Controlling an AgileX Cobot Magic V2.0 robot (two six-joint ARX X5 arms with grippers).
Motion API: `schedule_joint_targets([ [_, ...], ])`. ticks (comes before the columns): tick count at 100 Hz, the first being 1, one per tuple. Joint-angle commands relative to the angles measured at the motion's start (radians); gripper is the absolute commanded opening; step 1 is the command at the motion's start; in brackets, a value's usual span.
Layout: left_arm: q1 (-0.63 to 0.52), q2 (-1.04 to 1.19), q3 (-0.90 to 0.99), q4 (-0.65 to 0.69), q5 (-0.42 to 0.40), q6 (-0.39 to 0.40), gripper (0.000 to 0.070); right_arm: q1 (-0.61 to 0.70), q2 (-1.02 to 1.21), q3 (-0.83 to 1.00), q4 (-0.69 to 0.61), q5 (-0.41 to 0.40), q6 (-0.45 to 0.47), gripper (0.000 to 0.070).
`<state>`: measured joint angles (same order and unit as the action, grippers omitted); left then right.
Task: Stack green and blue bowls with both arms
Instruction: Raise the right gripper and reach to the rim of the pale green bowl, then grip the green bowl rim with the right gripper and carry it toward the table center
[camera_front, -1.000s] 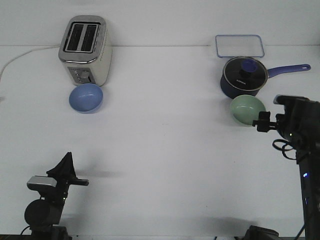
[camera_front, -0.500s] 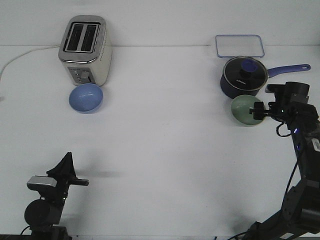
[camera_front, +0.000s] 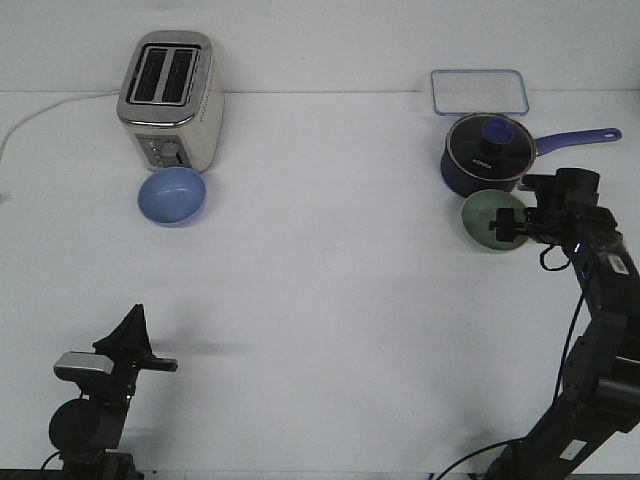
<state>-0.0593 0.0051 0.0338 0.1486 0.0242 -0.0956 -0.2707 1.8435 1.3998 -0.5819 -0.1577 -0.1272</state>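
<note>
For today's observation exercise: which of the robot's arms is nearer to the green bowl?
The right. Its end effector is right at the green bowl, over the bowl's right side. The left end effector sits far off, at the table's near left corner.

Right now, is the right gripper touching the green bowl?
Cannot tell. In the front view the right gripper overlaps the green bowl at its rim, but the dark fingers hide any contact or gap, and no wrist view is available.
</note>
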Motion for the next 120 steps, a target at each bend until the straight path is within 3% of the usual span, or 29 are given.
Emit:
schedule_joint_targets([
  [1, 0.001, -0.002, -0.019, 0.01, -0.002, 0.008, 0.0011, -0.005, 0.027, 0.021, 0.005, -0.003, -0.008, 0.044],
  [23, 0.001, -0.002, -0.019, 0.01, -0.002, 0.008, 0.0011, -0.006, 0.028, 0.021, -0.003, -0.003, -0.007, 0.0003],
  [44, 0.001, -0.002, -0.019, 0.01, -0.002, 0.008, 0.001, -0.011, 0.021, 0.022, -0.005, -0.014, 0.012, 0.0],
  [81, 0.001, -0.002, -0.019, 0.01, -0.002, 0.008, 0.0011, 0.005, -0.149, 0.022, -0.127, -0.194, 0.087, 0.0],
  [99, 0.001, -0.002, -0.019, 0.01, -0.002, 0.008, 0.0011, 0.101, -0.274, 0.022, -0.197, -0.211, 0.12, 0.0],
  [120, 0.001, -0.002, -0.019, 0.01, -0.002, 0.008, 0.0011, 0.301, -0.327, 0.021, -0.277, -0.208, 0.123, 0.0],
])
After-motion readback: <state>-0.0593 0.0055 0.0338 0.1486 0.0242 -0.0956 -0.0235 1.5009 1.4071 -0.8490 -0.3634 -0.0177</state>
